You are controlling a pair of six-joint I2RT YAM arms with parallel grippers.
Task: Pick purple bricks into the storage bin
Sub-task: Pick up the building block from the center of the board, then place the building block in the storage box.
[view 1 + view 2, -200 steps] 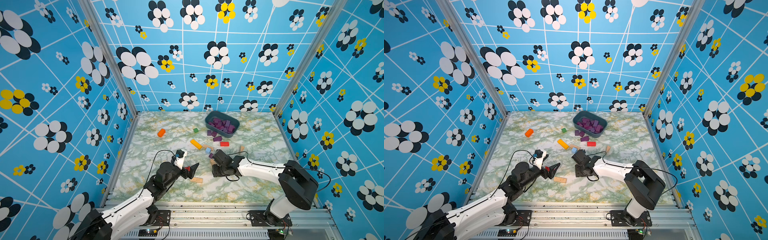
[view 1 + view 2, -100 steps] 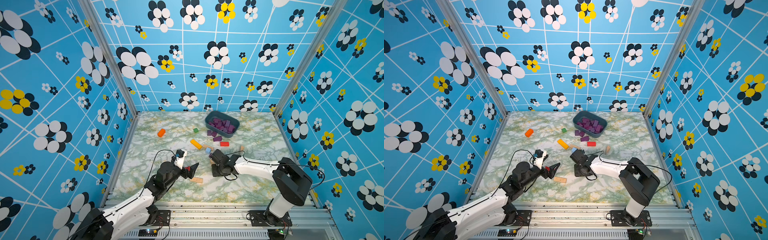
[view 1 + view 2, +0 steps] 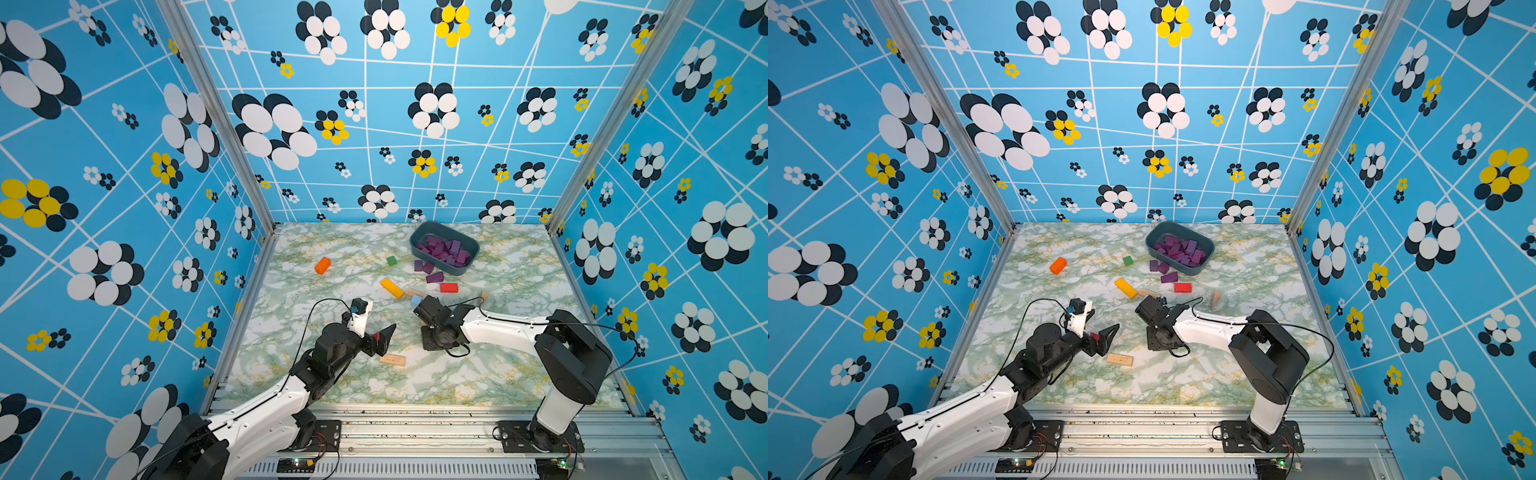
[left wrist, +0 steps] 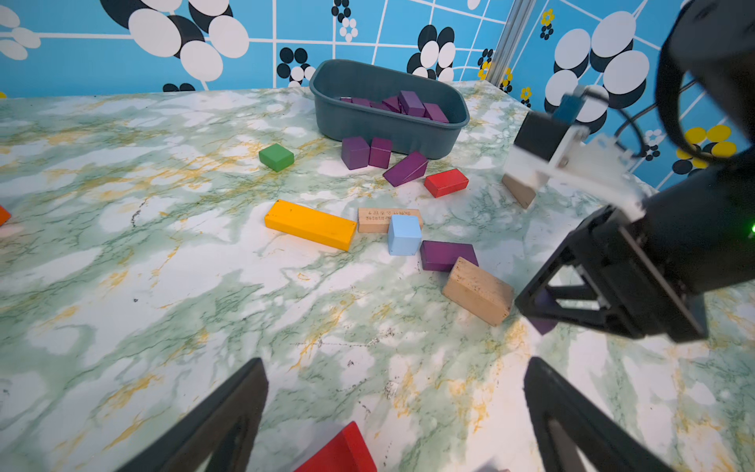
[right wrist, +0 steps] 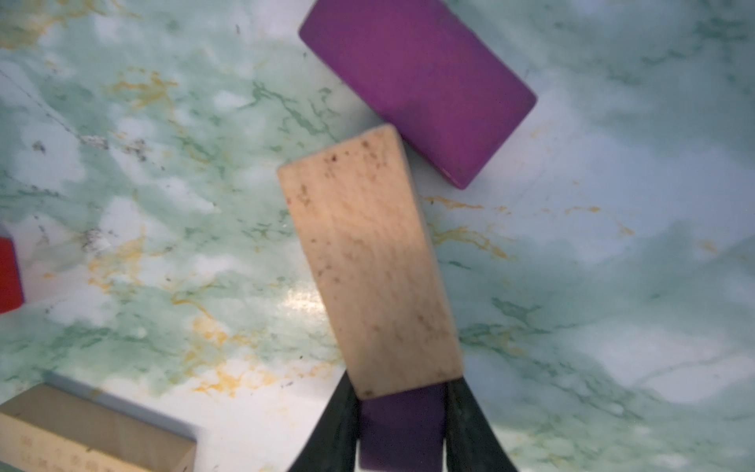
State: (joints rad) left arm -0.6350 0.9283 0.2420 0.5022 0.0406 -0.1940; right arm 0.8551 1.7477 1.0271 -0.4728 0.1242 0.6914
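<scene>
Right gripper (image 5: 402, 412): jaws clamped on a purple brick (image 5: 402, 437), with a tan block (image 5: 367, 261) touching that brick. Left gripper (image 4: 396, 408): jaws spread wide, gripping nothing. The storage bin (image 4: 388, 126) holds other purple bricks (image 4: 412, 104); three more lie just beside its wall.

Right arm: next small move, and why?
Probably lift straight up a little. The right gripper is shut on the small dark-purple wooden brick, and the plain tan wooden block lies right against it, so sideways travel could drag that block. Once clear, head for the slate-blue plastic storage bin.
</scene>
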